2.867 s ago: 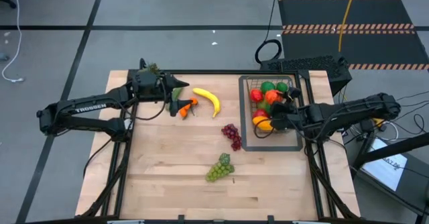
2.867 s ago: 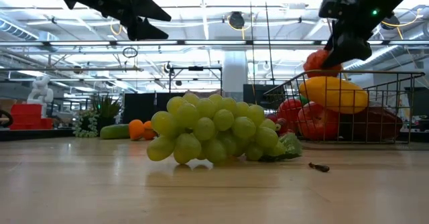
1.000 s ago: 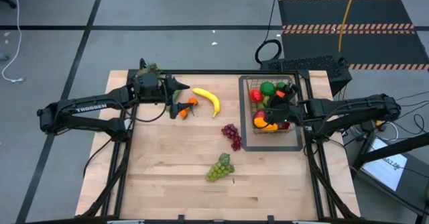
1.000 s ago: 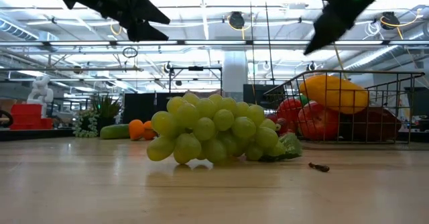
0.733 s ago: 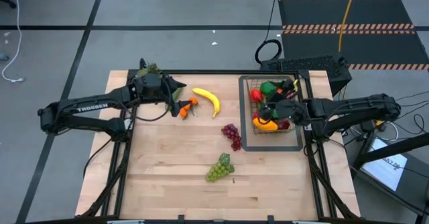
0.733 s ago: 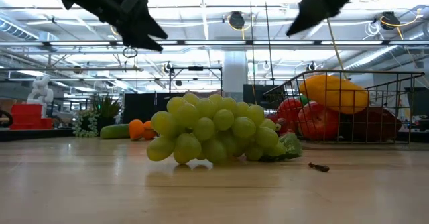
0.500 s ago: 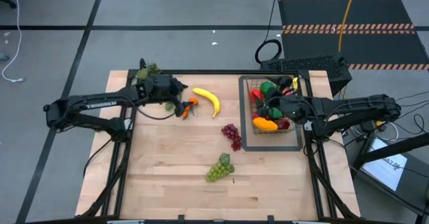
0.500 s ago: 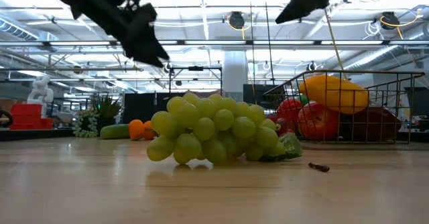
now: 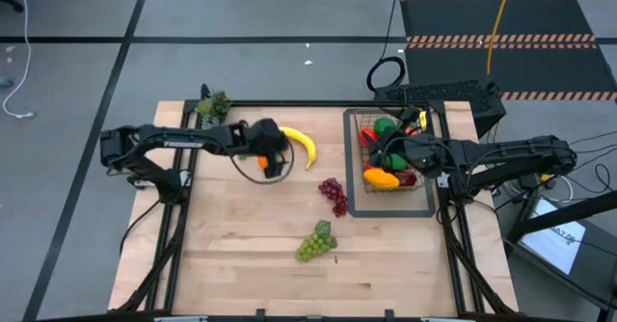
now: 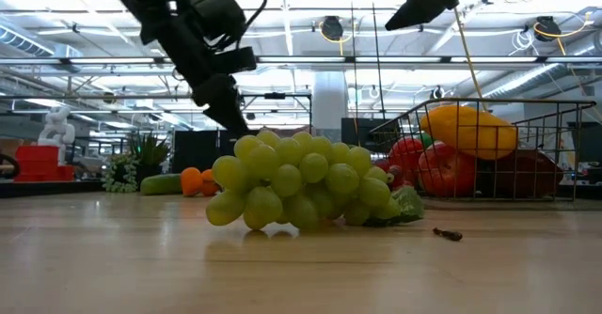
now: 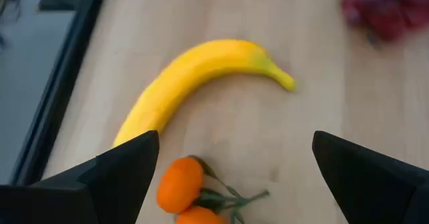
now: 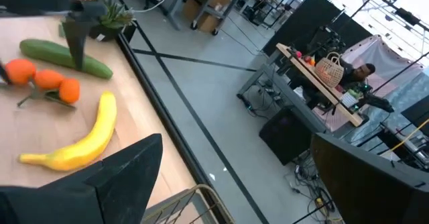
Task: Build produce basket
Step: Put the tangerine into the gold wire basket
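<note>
A: High view — where does everything sit?
B: The left gripper (image 9: pixel 273 160), fingers spread and empty, hangs over the small oranges (image 9: pixel 260 161) beside the curved yellow banana (image 9: pixel 300 143). The right gripper (image 9: pixel 386 153), fingers apart, is over the dark wire-mesh basket (image 9: pixel 389 201) at the wooden counter's (image 9: pixel 241 235) right side.

A: Low view?
B: Green grapes (image 10: pixel 296 182) lie near; the basket (image 10: pixel 550 145) holds a yellow mango (image 10: pixel 467 132) and red apples (image 10: pixel 433 168).

A: Left wrist view?
B: Banana (image 11: pixel 194 83) and oranges (image 11: pixel 179 184) between the spread fingers (image 11: pixel 114 177).
</note>
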